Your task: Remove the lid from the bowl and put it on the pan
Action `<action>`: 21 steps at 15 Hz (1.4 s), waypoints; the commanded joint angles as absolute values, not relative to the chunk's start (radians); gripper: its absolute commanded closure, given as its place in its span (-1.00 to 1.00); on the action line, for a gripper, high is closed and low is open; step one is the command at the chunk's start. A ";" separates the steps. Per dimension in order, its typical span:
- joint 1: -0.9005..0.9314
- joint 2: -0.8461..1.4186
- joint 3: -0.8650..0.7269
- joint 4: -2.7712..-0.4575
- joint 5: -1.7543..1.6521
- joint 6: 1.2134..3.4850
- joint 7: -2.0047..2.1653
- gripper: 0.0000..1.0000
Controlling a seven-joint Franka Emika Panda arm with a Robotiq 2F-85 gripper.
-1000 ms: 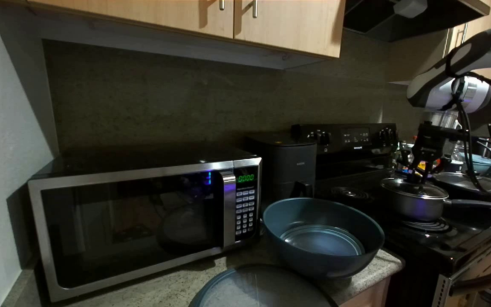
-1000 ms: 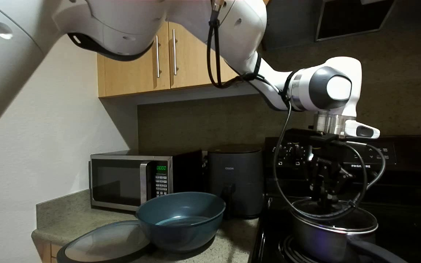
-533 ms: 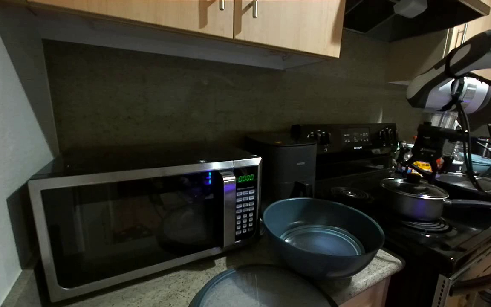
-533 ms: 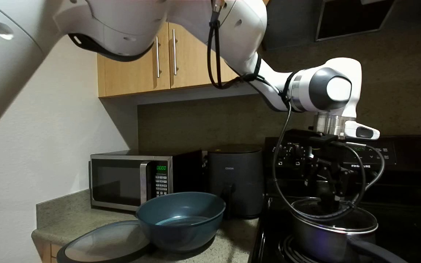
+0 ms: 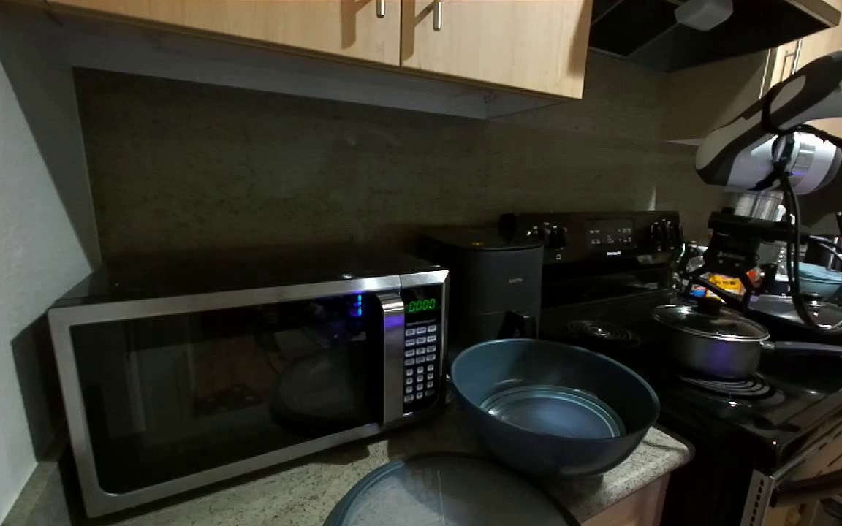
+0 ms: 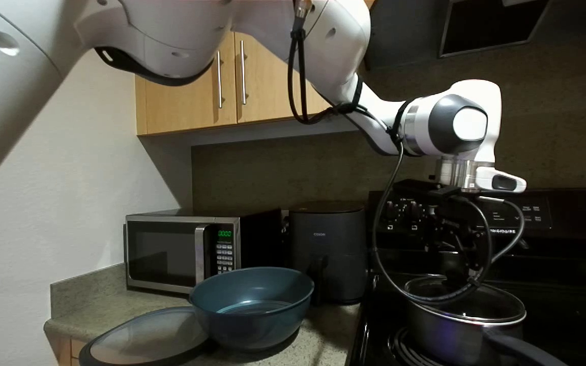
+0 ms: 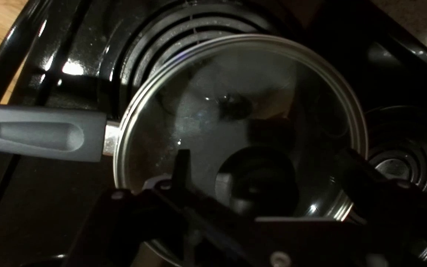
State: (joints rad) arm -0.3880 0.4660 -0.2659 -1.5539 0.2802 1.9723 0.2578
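The lid (image 7: pixel 206 129), clear dark glass with a metal rim and a black knob (image 7: pixel 261 178), rests on the pan (image 5: pixel 710 358) on the stove in both exterior views. The pan is grey with low straight sides, and its long handle (image 7: pixel 39 133) points left in the wrist view. My gripper (image 7: pixel 267 154) is just above the lid with its fingers (image 7: pixel 182 163) spread wide to either side of the knob, apart from it. On the counter the blue-grey bowl (image 6: pixel 252 325) stands upright and uncovered. Its inside (image 5: pixel 560 413) shows nothing loose.
A large round translucent cover (image 6: pixel 150 335) with a dark rim lies beside the bowl. Behind stand a microwave (image 5: pixel 245 394) and a black air fryer (image 6: pixel 328 254). Another covered pan (image 5: pixel 830 313) sits farther along the stove. The arm's cable (image 6: pixel 382 244) hangs in a loop near the lid.
The fingers have spread apart and let go of the knob. Lid and pan have stayed in place. The arm has shifted very slightly to the left in both exterior views.
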 commanded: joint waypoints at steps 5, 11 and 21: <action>-0.374 0.460 -0.278 -1.564 0.271 1.989 0.350 -1.00; -0.369 0.459 -0.278 -1.583 0.281 2.091 0.387 -1.00; -0.374 0.474 -0.278 -1.550 0.273 2.052 0.385 -1.00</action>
